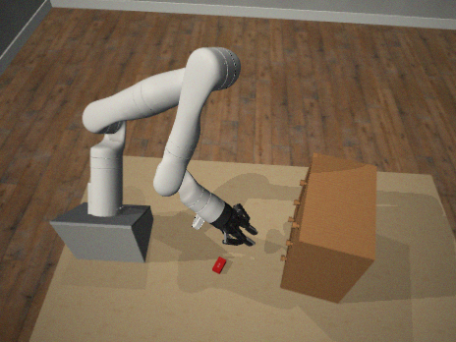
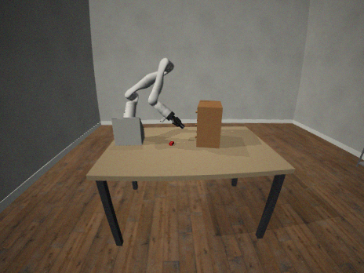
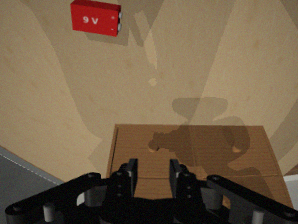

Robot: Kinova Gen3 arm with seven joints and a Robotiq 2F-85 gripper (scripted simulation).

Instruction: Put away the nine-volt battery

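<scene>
The red nine-volt battery (image 1: 219, 265) (image 2: 171, 143) (image 3: 95, 20) lies flat on the table, left of the chest's front in the top view; the wrist view shows its "9 V" mark and terminals. The brown chest (image 1: 339, 211) (image 2: 209, 125) (image 3: 127, 145) stands upright. Its drawer front bears several small knobs (image 1: 303, 183) (image 3: 236, 148). No drawer is seen pulled out, and the drawers' contents are hidden. My gripper (image 1: 254, 237) (image 2: 183, 127) (image 3: 153, 168) is partly open and empty. It hangs above the table between battery and chest, tilted down toward the chest's front, touching neither.
The grey base block (image 1: 98, 241) (image 2: 128, 132) of the arm stands at the left of the table (image 1: 162, 314) (image 2: 188, 162). The chest stands on the right side of the table. Shadows of the arm fall on the table and chest front.
</scene>
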